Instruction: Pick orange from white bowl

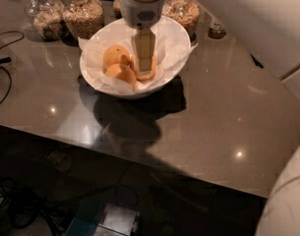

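The white bowl (176,36), lined with crumpled white paper, stands on the dark glossy table at the back centre. It holds three oranges. Two lie in its left half, one further back (115,55) and one nearer the front (121,74). The third orange (151,71) is mostly hidden behind my gripper; only its edges show on either side. My gripper (143,69) hangs straight down into the bowl from its white wrist and reaches down over this third orange.
Glass jars of grains (84,14) stand behind the bowl at the left, and another jar (181,10) at the right. A small dark bottle (217,29) is at the back right. Cables (2,68) lie at the left edge. My white arm (248,18) fills the upper right.
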### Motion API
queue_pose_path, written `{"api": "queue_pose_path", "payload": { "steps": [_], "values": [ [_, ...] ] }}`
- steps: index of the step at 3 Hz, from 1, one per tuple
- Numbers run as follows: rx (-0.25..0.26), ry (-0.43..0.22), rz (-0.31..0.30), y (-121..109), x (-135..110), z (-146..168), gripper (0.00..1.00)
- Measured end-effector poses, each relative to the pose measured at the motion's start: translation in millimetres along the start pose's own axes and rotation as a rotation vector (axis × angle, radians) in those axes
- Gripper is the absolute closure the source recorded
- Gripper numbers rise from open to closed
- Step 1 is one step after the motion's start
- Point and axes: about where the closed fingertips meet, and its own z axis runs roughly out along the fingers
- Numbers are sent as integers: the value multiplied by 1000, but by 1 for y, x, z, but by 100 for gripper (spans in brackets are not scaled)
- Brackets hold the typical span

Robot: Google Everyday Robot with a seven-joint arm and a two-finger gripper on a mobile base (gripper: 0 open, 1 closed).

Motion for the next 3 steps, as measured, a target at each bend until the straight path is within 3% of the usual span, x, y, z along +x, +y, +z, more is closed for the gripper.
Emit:
{"api": "queue_pose_path", "payload": {
  "steps": [1, 3],
  "values": [
    [25, 9, -2, -11, -1, -10, 13],
    [-53, 31, 74, -17, 23, 25, 15]
  ]
}}
